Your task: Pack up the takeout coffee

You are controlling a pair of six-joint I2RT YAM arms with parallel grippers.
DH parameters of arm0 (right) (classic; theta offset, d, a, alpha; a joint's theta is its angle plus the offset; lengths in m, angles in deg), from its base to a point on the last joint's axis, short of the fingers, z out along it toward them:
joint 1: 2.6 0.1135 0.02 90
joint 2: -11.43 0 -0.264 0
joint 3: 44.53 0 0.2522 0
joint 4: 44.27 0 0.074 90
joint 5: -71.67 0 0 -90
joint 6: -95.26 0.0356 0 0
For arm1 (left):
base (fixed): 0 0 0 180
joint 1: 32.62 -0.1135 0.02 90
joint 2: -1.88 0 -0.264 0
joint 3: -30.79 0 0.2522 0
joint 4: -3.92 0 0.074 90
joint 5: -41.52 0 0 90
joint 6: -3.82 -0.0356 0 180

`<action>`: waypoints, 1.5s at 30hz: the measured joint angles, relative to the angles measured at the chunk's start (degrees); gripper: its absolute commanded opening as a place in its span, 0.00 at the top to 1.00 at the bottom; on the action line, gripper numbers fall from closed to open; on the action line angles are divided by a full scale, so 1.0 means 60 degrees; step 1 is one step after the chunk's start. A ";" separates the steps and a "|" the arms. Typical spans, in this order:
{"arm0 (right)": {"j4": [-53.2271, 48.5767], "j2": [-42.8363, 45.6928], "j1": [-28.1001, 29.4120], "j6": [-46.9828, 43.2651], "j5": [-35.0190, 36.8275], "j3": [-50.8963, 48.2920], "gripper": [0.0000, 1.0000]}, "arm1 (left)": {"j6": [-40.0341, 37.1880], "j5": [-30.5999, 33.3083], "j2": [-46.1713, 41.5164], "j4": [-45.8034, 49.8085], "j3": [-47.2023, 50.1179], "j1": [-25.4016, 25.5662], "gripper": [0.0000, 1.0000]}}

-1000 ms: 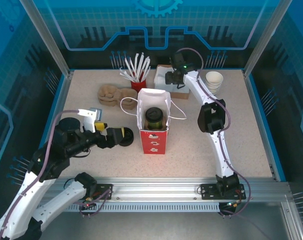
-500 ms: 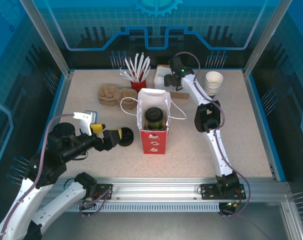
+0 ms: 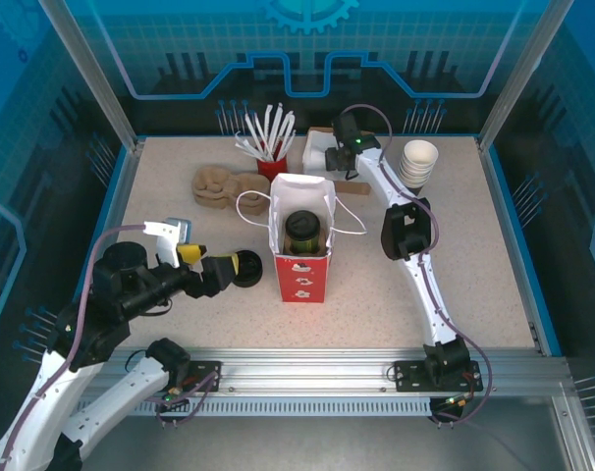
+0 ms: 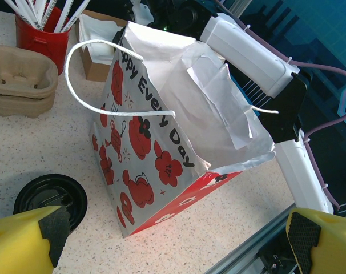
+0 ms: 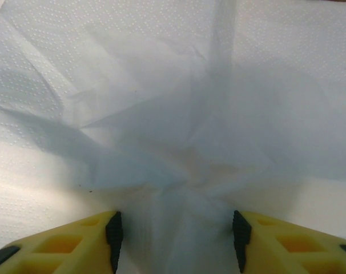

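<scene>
Right claw (image 5: 174, 234) straddles bunched napkins (image 5: 161, 114), grip unclear; left claw (image 4: 177, 225) spread wide.

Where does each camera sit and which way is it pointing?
Top external: above and behind the arm bases, looking down on the table; left arm and right arm show.
Left wrist: high above the table, facing the paper bag side-on; yellow fingers of the left gripper in the bottom corners.
Right wrist: close over white napkins, facing them; the right gripper edges the bottom.
Shared by top and left wrist: paper bag, red straw cup.
</scene>
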 measured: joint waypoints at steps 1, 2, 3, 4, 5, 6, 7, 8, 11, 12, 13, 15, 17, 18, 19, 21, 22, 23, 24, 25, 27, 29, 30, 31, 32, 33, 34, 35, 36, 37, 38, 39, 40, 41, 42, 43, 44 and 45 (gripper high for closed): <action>0.0004 0.0000 0.0000 -0.0015 0.0000 0.0000 0.53 | 0.0000 -0.0004 0.0000 0.0000 0.0000 0.0000 0.01; 0.0004 0.0000 0.0000 -0.0015 -0.0007 0.0000 0.56 | 0.0000 -0.0004 0.0000 0.0000 0.0000 0.0000 0.01; 0.0004 0.0000 0.0000 -0.0025 -0.0033 0.0000 0.58 | 0.0004 -0.0004 0.0000 -0.0004 0.0007 0.0000 0.01; 0.0004 0.0000 0.0000 -0.0047 -0.0062 0.0000 0.61 | 0.0004 -0.0007 0.0000 -0.0004 0.0015 0.0000 0.01; 0.0004 0.0000 0.0000 -0.0040 -0.0080 0.0000 0.63 | 0.0004 -0.0015 0.0000 -0.0004 0.0025 0.0000 0.01; 0.0004 0.0000 0.0000 -0.0047 -0.0106 0.0000 0.64 | 0.0004 -0.0029 0.0000 -0.0007 0.0040 0.0000 0.01; 0.0007 0.0000 0.0000 -0.0055 -0.0113 0.0000 0.66 | 0.0004 -0.0040 0.0000 -0.0007 0.0055 0.0000 0.01; 0.0007 0.0000 0.0000 -0.0044 -0.0117 0.0000 0.68 | 0.0004 -0.0047 0.0000 -0.0004 0.0069 0.0000 0.01; 0.0029 0.0000 0.0000 -0.0022 -0.0142 0.0000 0.72 | 0.0004 -0.0076 0.0000 0.0000 0.0080 0.0000 0.01; 0.0029 0.0000 0.0000 -0.0025 -0.0142 0.0000 0.74 | 0.0004 -0.0076 0.0000 0.0000 0.0080 0.0000 0.01; 0.0033 0.0000 0.0000 -0.0022 -0.0142 0.0000 0.75 | 0.0004 -0.0076 0.0000 0.0004 0.0080 0.0000 0.01; 0.0033 0.0007 0.0000 0.0004 -0.0142 0.0000 0.77 | 0.0004 -0.0076 0.0000 0.0011 0.0080 0.0000 0.01; 0.0033 0.0025 0.0000 0.0000 -0.0142 0.0000 0.80 | 0.0004 -0.0076 0.0000 0.0018 0.0080 0.0000 0.01; 0.0033 0.0036 0.0000 -0.0007 -0.0138 0.0000 0.81 | 0.0004 -0.0076 0.0000 0.0018 0.0080 0.0000 0.01; 0.0033 0.0066 0.0000 -0.0018 -0.0138 0.0000 0.82 | 0.0000 -0.0076 0.0000 0.0018 0.0080 0.0000 0.01; 0.0033 0.0135 0.0000 -0.0058 -0.0135 0.0000 0.85 | 0.0004 -0.0076 0.0000 0.0018 0.0080 0.0000 0.01; 0.0029 0.0189 0.0000 -0.0080 -0.0131 0.0000 0.86 | 0.0000 -0.0076 0.0000 0.0018 0.0080 0.0000 0.01; 0.0025 0.0244 0.0000 -0.0106 -0.0131 0.0000 0.87 | 0.0000 -0.0076 0.0000 0.0018 0.0084 0.0000 0.01; 0.0025 0.0306 0.0000 -0.0124 -0.0127 0.0000 0.88 | 0.0000 -0.0076 0.0000 0.0018 0.0087 0.0000 0.01; 0.0022 0.0393 0.0000 -0.0146 -0.0124 0.0000 0.89 | 0.0000 -0.0076 0.0000 0.0022 0.0098 0.0000 0.01; 0.0018 0.0572 0.0000 -0.0189 -0.0113 0.0000 0.91 | 0.0000 -0.0076 0.0000 0.0018 0.0135 0.0000 0.01; 0.0000 0.0790 0.0000 -0.0219 -0.0109 0.0000 0.92 | 0.0000 -0.0076 0.0000 0.0018 0.0178 0.0000 0.01; -0.0022 0.0907 0.0000 -0.0222 -0.0109 0.0000 0.92 | 0.0000 -0.0076 0.0000 0.0022 0.0197 0.0000 0.01; -0.0051 0.1042 0.0000 -0.0222 -0.0109 0.0000 0.93 | 0.0000 -0.0076 0.0000 0.0018 0.0204 0.0000 0.01; -0.0073 0.1180 0.0000 -0.0222 -0.0109 0.0000 0.94 | 0.0000 -0.0076 0.0000 0.0018 0.0208 0.0000 0.01; -0.0080 0.1300 0.0000 -0.0222 -0.0109 0.0000 0.94 | 0.0000 -0.0076 0.0000 0.0018 0.0208 0.0000 0.01; -0.0102 0.1468 0.0000 -0.0222 -0.0113 0.0000 0.94 | 0.0000 -0.0076 0.0000 0.0018 0.0208 0.0000 0.01; -0.0138 0.1625 0.0000 -0.0222 -0.0113 0.0000 0.95 | 0.0000 -0.0076 0.0000 0.0022 0.0215 0.0000 0.01; -0.0164 0.1770 0.0000 -0.0222 -0.0113 0.0000 0.94 | 0.0000 -0.0076 0.0000 0.0022 0.0215 0.0000 0.01; -0.0197 0.1953 0.0000 -0.0222 -0.0113 0.0000 0.95 | 0.0000 -0.0076 0.0000 0.0022 0.0215 0.0000 0.01; -0.0229 0.2113 0.0004 -0.0222 -0.0117 0.0000 0.95 | 0.0000 -0.0076 0.0000 0.0022 0.0215 0.0000 0.01; -0.0259 0.2291 0.0004 -0.0222 -0.0120 0.0000 0.95 | 0.0000 -0.0076 0.0000 0.0022 0.0215 0.0000 0.01; -0.0302 0.2466 0.0004 -0.0222 -0.0131 0.0000 0.95 | 0.0000 -0.0076 0.0000 0.0022 0.0215 0.0000 0.01; -0.0339 0.2656 0.0007 -0.0222 -0.0135 0.0000 0.95 | 0.0000 -0.0076 -0.0011 0.0022 0.0215 0.0000 0.01; -0.0372 0.2827 0.0011 -0.0222 -0.0138 0.0004 0.95 | 0.0000 -0.0080 -0.0029 0.0022 0.0226 0.0000 0.01; -0.0415 0.3027 0.0018 -0.0222 -0.0146 0.0004 0.95 | 0.0000 -0.0076 -0.0058 0.0018 0.0248 0.0000 0.01; -0.0477 0.3242 0.0025 -0.0222 -0.0149 0.0004 0.95 | 0.0000 -0.0073 -0.0084 0.0022 0.0270 0.0000 0.01; -0.0550 0.3446 0.0033 -0.0219 -0.0164 0.0007 0.95 | 0.0004 -0.0069 -0.0095 0.0022 0.0288 0.0000 0.01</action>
